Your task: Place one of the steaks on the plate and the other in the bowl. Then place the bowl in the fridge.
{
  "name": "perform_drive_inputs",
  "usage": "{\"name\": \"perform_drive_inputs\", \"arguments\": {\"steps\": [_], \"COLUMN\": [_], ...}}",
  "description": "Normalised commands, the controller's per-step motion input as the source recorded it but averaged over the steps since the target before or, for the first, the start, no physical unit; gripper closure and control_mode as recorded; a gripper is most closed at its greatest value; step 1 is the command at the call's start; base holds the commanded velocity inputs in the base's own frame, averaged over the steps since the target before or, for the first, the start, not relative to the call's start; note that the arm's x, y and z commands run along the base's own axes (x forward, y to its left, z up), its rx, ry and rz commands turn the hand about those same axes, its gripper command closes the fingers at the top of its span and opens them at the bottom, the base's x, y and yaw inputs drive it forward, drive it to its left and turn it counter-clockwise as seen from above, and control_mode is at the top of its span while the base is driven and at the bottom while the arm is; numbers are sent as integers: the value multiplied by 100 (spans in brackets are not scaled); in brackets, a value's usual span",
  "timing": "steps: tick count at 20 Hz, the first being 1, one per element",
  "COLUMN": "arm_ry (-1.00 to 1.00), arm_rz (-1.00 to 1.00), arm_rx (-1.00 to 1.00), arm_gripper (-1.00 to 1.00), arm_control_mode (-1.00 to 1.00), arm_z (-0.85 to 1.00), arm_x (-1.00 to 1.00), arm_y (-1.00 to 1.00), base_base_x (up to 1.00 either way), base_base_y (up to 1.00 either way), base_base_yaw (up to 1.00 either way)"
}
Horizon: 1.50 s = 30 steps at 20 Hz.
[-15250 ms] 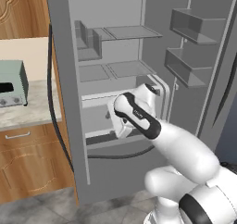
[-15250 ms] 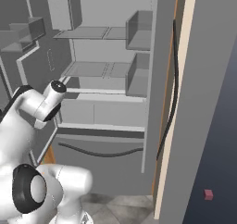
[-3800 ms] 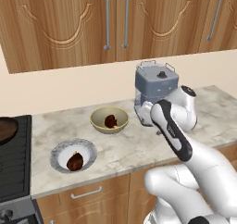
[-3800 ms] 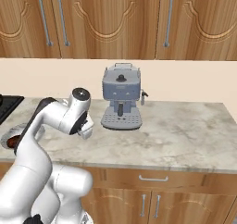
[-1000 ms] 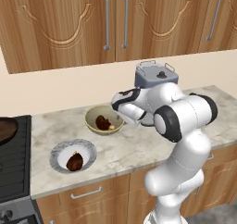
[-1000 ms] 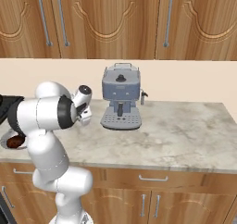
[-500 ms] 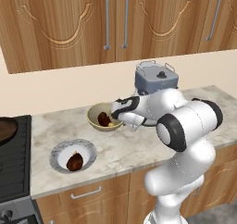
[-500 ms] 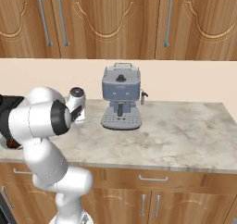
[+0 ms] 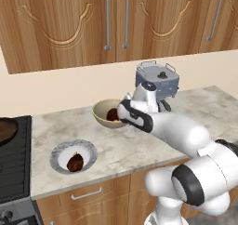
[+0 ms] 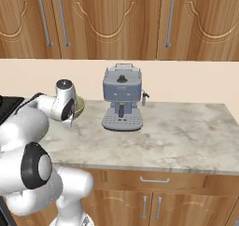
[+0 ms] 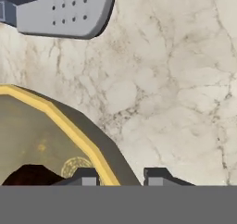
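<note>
- Left base view shows one steak (image 9: 75,162) lying in the middle of the plate (image 9: 60,152), which sits near the front of the counter (image 9: 116,147), just beside the stove (image 9: 14,163).
- That first placement looks done, as far as I can judge.
- The other steak (image 9: 112,114) lies inside the bowl (image 9: 101,111), farther back, close to the coffee machine (image 9: 157,80). So the second placement looks done as well.
- In the hand view, the bowl's yellowish rim (image 11: 69,126) runs up between the two fingertips, one finger (image 11: 86,176) over the inside and the other (image 11: 157,176) outside the wall.
- The gripper (image 11: 121,176) has its jaws well apart around that rim, with the wall between them, so I take it as not yet clamped on the bowl.
- A dark edge of the steak (image 11: 28,174) shows low inside the bowl in that same view.
- From the right base view, the hand (image 10: 65,106) sits at the bowl's near side, and a sliver of the bowl (image 10: 80,104) peeks out behind it.
- Whether the bowl rests on the counter or is already off it, I cannot tell.
- What is left, by my judgement: close the jaws on the rim, carry the bowl with its steak to the fridge and set it inside.
- The bowl needs to be kept level on the way, since a pinch on one rim could let it tip.
</note>
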Motion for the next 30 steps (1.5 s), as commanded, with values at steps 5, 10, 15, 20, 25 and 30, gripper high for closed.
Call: {"name": "perform_drive_inputs", "arguments": {"steps": [5, 10, 15, 20, 25, 30], "arm_ry": [-1, -7, -1, 16, 20, -1], "arm_rz": [-17, 9, 42, 45, 46, 10], "arm_rx": [0, -1, -9, -22, -3, 5], "arm_gripper": [100, 100, 100, 100, 100, 100], "arm_control_mode": [-100, -100, -100, -100, -100, -100], "arm_z": [13, 73, 88, 60, -7, -7], "arm_x": [-100, -92, -54, -24, -15, -7], "arm_y": [-42, -50, -54, -19, 0, -3], "base_base_x": [0, 0, 0, 0, 0, 0], "base_base_y": [0, 0, 0, 0, 0, 0], "base_base_yaw": [0, 0, 0, 0, 0, 0]}}
